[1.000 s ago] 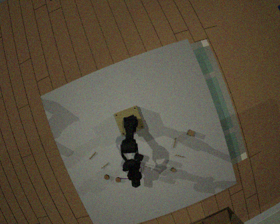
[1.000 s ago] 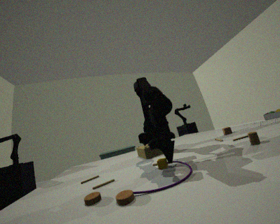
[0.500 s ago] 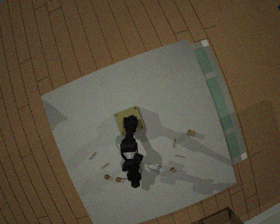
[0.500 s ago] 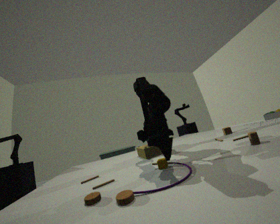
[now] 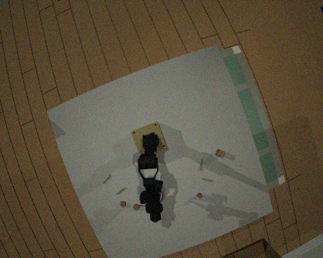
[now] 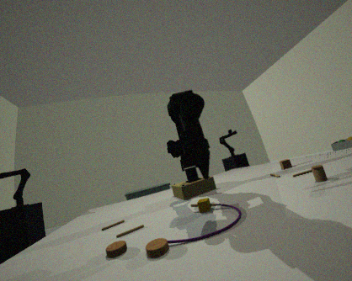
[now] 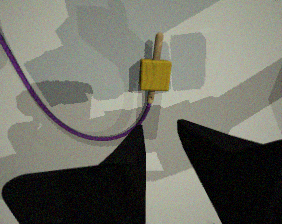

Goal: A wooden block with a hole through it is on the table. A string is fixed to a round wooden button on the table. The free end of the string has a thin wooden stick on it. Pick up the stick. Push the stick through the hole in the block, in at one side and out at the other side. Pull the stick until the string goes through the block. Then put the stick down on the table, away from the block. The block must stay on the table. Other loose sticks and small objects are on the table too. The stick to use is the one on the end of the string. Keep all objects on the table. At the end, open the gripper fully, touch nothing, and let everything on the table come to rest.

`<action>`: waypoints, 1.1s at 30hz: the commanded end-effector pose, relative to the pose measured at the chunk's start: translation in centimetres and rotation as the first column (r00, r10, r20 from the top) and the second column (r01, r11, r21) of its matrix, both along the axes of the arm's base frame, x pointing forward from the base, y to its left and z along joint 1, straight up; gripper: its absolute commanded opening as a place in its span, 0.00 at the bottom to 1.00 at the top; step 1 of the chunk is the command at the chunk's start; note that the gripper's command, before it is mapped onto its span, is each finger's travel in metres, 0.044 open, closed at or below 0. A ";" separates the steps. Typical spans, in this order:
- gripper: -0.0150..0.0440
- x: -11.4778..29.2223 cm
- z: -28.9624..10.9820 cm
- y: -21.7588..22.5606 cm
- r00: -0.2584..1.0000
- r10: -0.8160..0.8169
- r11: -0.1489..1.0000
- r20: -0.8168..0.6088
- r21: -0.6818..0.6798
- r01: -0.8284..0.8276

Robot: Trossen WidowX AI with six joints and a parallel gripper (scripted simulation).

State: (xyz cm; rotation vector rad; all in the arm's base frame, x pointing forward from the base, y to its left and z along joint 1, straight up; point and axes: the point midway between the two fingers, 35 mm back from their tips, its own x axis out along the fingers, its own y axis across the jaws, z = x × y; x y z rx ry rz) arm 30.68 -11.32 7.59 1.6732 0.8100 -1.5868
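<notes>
Through the yellow block [image 7: 155, 75], at 12 o'clock in the wrist view: thin wooden stick [image 7: 158, 41], one end poking out at the block's far side toward 12, the other end just showing at its near side toward 6. Joined to that near end: purple string [image 7: 67, 123], sweeping in a slack curve along the table [image 7: 232, 45] out to 10 o'clock, up to the round wooden button [image 6: 157, 247] at the frame's edge. Lying flat on the table, block and stick both, touched by nothing.

Below the block, toward 6 o'clock: fingers, parted a little with bare table showing in the gap, gripping nothing, tips apart from the stick's near end and raised off the table.

Farther out in the exterior view: second wooden disc [image 6: 116, 248] just beside the button at 9 o'clock; two loose sticks [image 6: 130, 230] beyond them toward 11; arm's tan base plate [image 6: 194, 188] behind the block at 12; small wooden cylinder [image 6: 319, 172], another loose stick [image 6: 301, 172] and a small wooden cube [image 6: 285, 163] well apart at 2 o'clock.
</notes>
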 end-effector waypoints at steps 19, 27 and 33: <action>0.47 -2.3 0.1 -2.3 -0.052 0.995 -0.055 -0.085 -0.031 -0.998; 0.47 -2.9 0.0 -2.8 -0.407 0.908 -0.410 -0.098 -0.016 -0.912; 0.47 -3.3 0.0 -3.1 -0.641 0.761 -0.645 -0.104 -0.002 -0.765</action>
